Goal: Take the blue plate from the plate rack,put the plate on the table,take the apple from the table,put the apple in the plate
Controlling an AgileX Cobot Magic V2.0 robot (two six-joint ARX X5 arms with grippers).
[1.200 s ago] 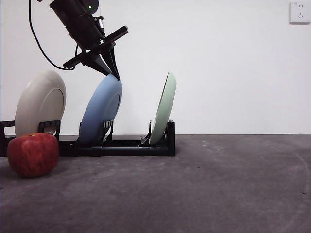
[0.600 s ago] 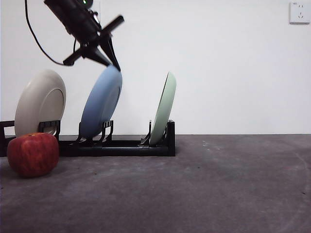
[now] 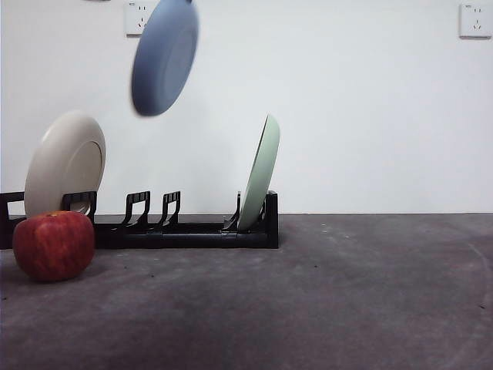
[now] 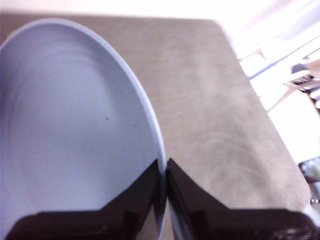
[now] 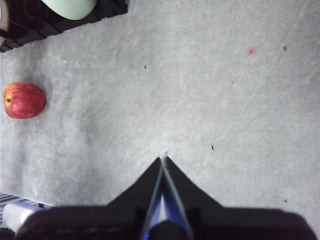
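The left gripper point(image 4: 163, 172), jaws pinching the blue plate point(image 3: 164, 58) by its rim, is holding it high above the plate rack point(image 3: 185, 227), clearing the prongs.

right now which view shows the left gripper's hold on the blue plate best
The left wrist view: the left gripper has its jaws shut on the blue plate's rim. The front view shows only the plate lifted above the plate rack, gripper out of frame. The right wrist view misses it.
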